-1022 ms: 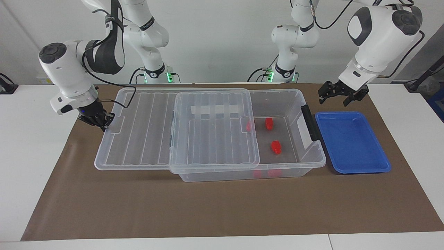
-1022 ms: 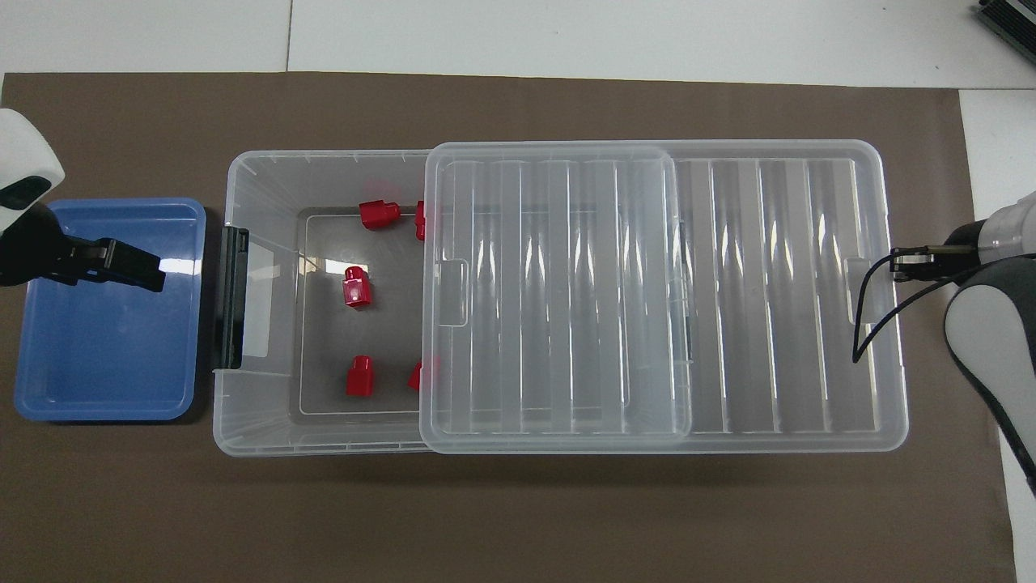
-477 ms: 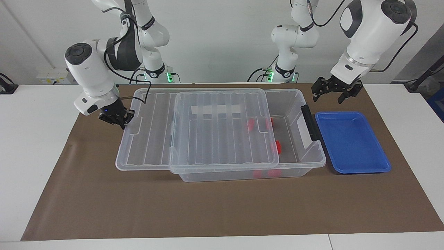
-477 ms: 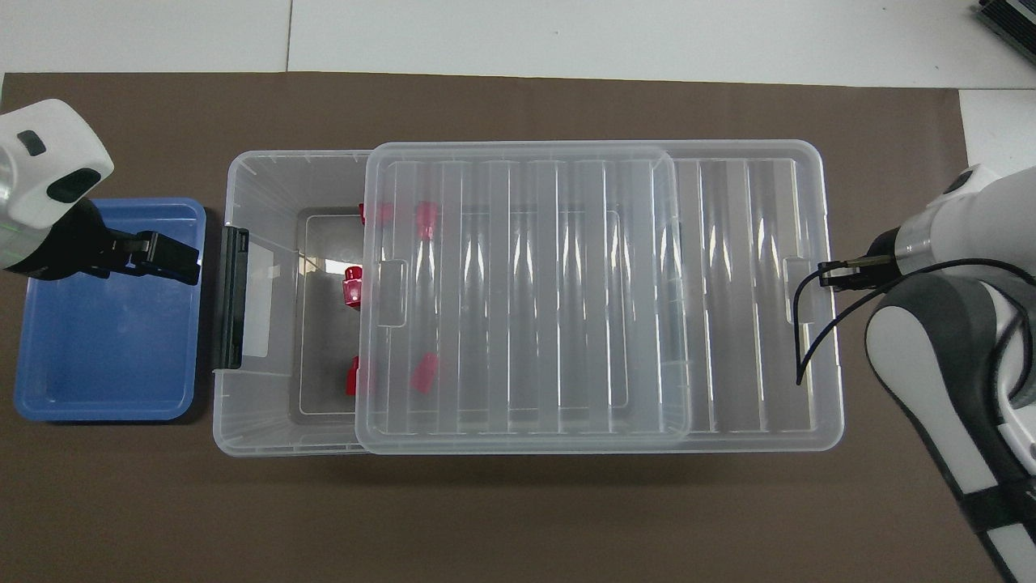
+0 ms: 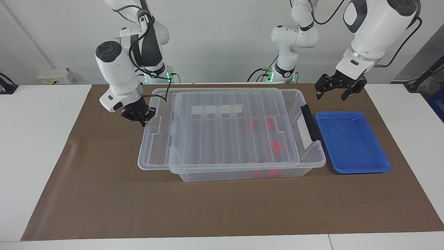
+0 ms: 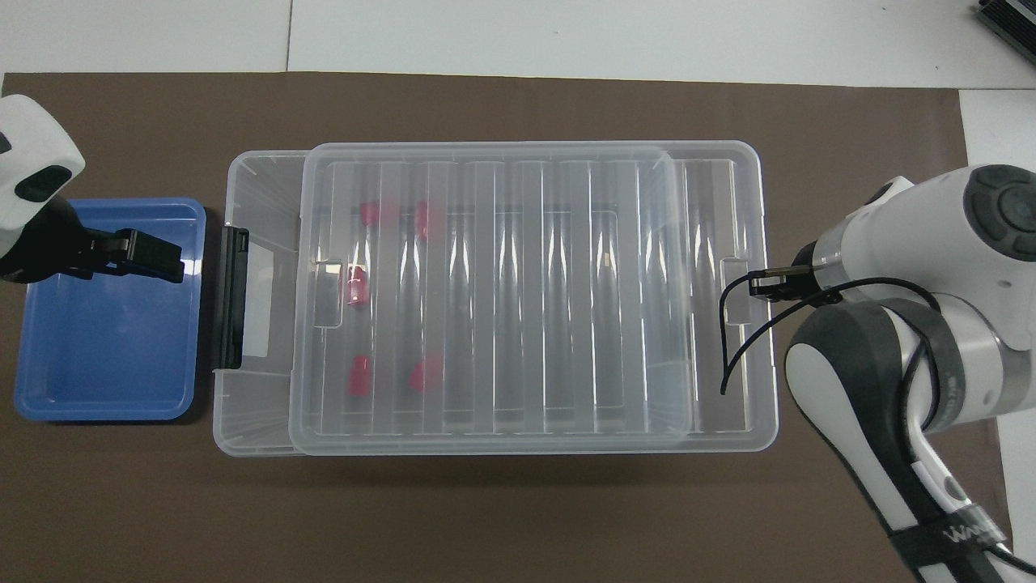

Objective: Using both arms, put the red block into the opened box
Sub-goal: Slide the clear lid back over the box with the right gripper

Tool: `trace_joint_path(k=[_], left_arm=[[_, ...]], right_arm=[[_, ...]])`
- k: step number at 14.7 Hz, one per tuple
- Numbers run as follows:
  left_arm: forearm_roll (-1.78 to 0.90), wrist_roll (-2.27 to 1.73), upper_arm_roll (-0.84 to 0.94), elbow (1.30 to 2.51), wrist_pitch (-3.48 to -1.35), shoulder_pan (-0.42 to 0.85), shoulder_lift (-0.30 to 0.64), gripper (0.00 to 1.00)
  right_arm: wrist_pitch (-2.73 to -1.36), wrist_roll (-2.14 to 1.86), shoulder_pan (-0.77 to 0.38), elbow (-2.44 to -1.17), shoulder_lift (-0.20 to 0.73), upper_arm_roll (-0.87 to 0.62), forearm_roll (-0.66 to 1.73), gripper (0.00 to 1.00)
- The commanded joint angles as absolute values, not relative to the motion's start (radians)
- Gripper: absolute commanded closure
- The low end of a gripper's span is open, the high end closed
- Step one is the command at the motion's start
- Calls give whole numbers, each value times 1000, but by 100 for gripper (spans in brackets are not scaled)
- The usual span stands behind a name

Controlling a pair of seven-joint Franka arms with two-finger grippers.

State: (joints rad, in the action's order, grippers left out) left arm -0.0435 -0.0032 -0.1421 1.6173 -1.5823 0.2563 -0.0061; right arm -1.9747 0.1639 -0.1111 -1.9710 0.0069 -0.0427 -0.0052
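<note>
I have the right gripper (image 5: 143, 119) clenched on the lid's (image 5: 222, 132) end tab so it covers the box (image 5: 314, 160) with the red blocks (image 5: 276, 147) inside, while the left gripper (image 5: 338, 91) waits open above the blue tray (image 5: 352, 142).

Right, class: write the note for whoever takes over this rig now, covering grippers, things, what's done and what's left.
Right gripper: shut, at the lid's end tab.
Left gripper: open, holding nothing, in the air beside the blue tray.
Things: five red blocks lie in the box, under the lid.
Done: blocks are in.
Left: probably sliding the lid home; a strip by the handle is uncovered.
</note>
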Motion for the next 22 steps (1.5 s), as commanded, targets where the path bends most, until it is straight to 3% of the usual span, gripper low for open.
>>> trace_joint_path(k=[1, 10, 22], left_arm=[[-29, -17, -135, 1628, -1580, 262, -21, 0], [-29, -23, -143, 1643, -1574, 250, -32, 0], [-29, -23, -147, 1643, -1574, 222, -32, 0]], right_arm=[[-1973, 238, -153, -2003, -25, -41, 11, 100], [-1979, 284, -219, -2011, -29, -41, 78, 100], [-1951, 275, -171, -1994, -63, -28, 78, 100]])
